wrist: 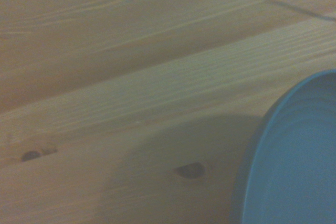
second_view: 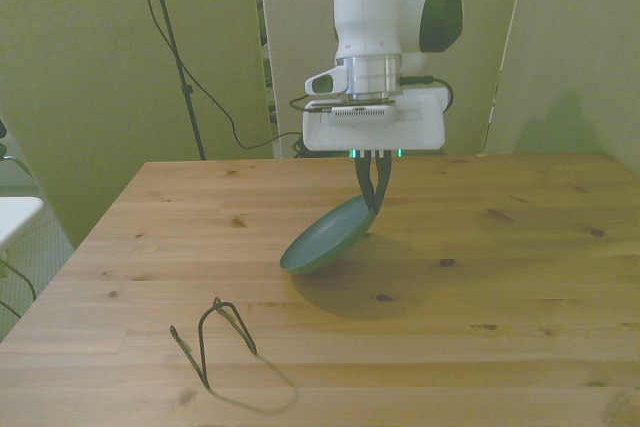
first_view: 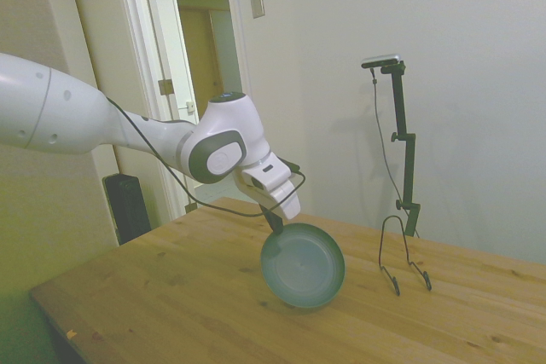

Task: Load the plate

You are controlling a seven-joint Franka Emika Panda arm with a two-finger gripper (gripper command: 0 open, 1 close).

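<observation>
The dark teal-green plate point(first_view: 304, 267) hangs tilted above the wooden table point(first_view: 171, 296), its paler inner face facing the side camera. My gripper point(first_view: 275, 228) is shut on the plate's upper rim. In the front view the plate point(second_view: 322, 238) slopes down toward the front view's left, with the gripper point(second_view: 373, 203) pinching its raised edge from above. The plate's shadow lies on the table beneath it. Part of the plate point(wrist: 296, 166) fills one corner of the wrist view, blurred, over bare wood.
A thin dark wire rack point(first_view: 403, 255) stands upright on the table beyond the plate in the side view. It appears near the table's front at the front view's left point(second_view: 216, 339). An open doorway point(first_view: 205, 57) is behind the arm.
</observation>
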